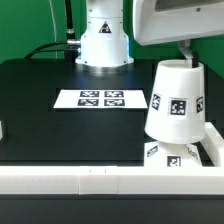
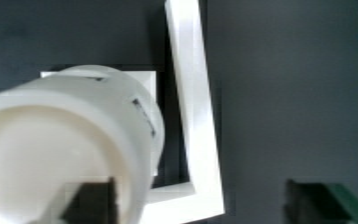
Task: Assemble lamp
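The white tapered shade point(image 1: 175, 100) stands narrow end up on the rounded bulb point(image 1: 168, 152), slightly tilted, at the exterior view's right. The bulb sits on the low square base point(image 1: 190, 157), mostly hidden behind the white rail. My gripper point(image 1: 186, 54) is just above the shade's top rim. In the wrist view the shade point(image 2: 60, 140) fills the near side and the base point(image 2: 144, 76) peeks out behind it. My gripper point(image 2: 211, 205) is open: one dark finger point(image 2: 96, 200) is at the shade's opening, and the other stands well apart from its wall.
A white L-shaped rail point(image 1: 110, 178) borders the table's front and right corner, close around the lamp; it also shows in the wrist view point(image 2: 195, 90). The marker board point(image 1: 103, 99) lies mid-table. The arm's white base point(image 1: 104, 40) stands at the back.
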You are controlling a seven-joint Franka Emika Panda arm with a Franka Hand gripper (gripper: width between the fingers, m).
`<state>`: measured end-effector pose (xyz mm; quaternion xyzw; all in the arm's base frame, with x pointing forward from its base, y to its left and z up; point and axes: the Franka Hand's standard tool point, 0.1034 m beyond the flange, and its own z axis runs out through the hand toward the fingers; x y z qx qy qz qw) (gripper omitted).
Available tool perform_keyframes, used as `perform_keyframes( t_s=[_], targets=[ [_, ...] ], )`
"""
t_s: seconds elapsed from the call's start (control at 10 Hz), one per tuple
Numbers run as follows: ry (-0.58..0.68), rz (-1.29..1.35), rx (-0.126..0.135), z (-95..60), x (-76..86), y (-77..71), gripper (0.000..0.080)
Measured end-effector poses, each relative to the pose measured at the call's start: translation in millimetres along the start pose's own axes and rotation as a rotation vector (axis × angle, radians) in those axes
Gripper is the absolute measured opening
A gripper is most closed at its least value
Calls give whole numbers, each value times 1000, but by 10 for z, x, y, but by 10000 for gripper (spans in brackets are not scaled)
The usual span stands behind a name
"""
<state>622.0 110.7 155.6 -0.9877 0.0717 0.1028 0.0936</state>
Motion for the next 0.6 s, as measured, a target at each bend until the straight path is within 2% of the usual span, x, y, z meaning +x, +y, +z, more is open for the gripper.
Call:
perform_keyframes(
  t_s=[0.1,0.2,0.3,0.4,0.5,0.6],
  targets=[
    [4,-12,0,-7,-29,27,611],
    [-6,-34,-3,-17,-110,101,673],
    [-34,-36,-9,-49,-213,178,673],
    [-79,-45,-45,-118,-323,211,693],
    [-107,-60,-103,-204,-380,199,693],
    [-101,-75,-118,-220,-375,142,698]
  ],
)
